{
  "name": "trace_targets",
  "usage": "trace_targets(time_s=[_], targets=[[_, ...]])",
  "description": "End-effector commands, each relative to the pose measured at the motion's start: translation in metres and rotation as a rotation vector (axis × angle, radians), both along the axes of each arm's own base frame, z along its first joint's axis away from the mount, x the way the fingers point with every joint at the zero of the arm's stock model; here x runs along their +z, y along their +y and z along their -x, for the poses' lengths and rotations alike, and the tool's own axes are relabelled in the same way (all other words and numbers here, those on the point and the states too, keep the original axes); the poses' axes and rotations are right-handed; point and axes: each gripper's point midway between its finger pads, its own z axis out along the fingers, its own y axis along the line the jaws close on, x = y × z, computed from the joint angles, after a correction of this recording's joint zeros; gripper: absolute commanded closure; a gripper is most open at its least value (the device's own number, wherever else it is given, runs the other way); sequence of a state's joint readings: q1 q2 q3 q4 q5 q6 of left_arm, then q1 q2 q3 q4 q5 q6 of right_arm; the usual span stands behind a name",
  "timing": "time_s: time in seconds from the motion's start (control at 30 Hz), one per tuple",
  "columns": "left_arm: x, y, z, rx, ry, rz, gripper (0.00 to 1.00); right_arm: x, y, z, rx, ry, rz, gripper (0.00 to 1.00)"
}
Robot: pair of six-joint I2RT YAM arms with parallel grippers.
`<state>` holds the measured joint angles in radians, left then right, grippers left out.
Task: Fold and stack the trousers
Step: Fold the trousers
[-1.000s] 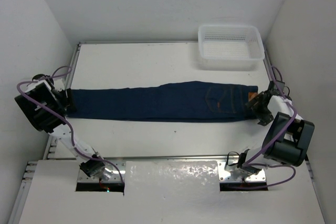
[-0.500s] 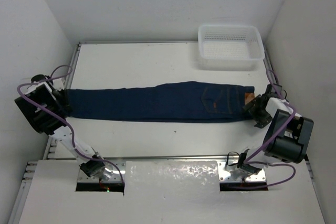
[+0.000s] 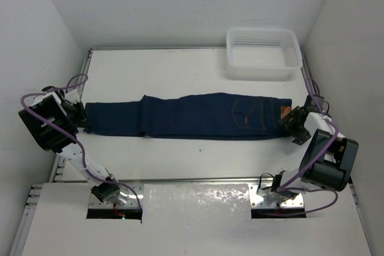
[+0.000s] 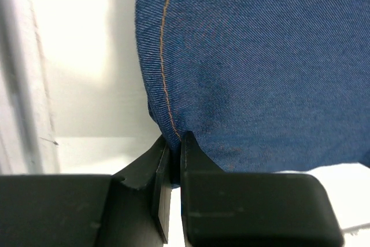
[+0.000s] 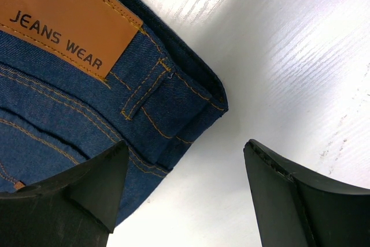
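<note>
Our left gripper (image 4: 171,143) is clenched on the hem of the trousers (image 3: 198,117). In the last second it has carried that end inward from the left edge of the counter (image 3: 180,76), so a ridge of slack has risen across the legs partway along. The trousers otherwise lie flat across the middle of the counter, waist at the right edge, where our right gripper (image 5: 185,160) stands released, fingers spread about the waistband corner; we judge the lengthwise fold is only beginning.

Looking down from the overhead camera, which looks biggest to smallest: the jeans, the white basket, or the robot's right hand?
1. jeans, clearly largest
2. white basket
3. right hand, smallest
</note>
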<state>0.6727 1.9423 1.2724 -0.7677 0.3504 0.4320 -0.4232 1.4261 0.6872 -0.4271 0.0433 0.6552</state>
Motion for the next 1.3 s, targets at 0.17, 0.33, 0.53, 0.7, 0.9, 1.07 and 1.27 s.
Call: trace_targets(time_s=[0.17,0.33,0.53,0.7,0.9,1.07,1.27], targets=[[0.095,-0.005,-0.038,-0.086,-0.213,0.0,1.0,0.039,-0.022,-0.025,0.042,-0.097,0.114,0.23],[0.15,-0.035,-0.06,-0.195,-0.373,0.04,1.0,0.047,-0.02,-0.028,0.082,-0.112,0.14,0.24],[0.198,-0.096,-0.078,-0.353,-0.511,0.121,1.0,0.05,-0.007,-0.036,0.177,-0.11,0.181,0.24],[0.248,-0.178,-0.091,-0.572,-0.683,0.197,1.0,0.052,0.005,-0.049,0.253,-0.131,0.182,0.24],[0.278,-0.27,-0.101,-0.759,-0.791,0.269,1.0,0.052,0.015,-0.055,0.279,-0.161,0.161,0.24],[0.278,-0.335,-0.107,-0.858,-0.789,0.356,1.0,0.045,0.022,-0.054,0.307,-0.157,0.149,0.24],[0.26,-0.388,-0.095,-0.933,-0.712,0.431,1.0,0.039,0.024,-0.055,0.335,-0.135,0.133,0.23]])
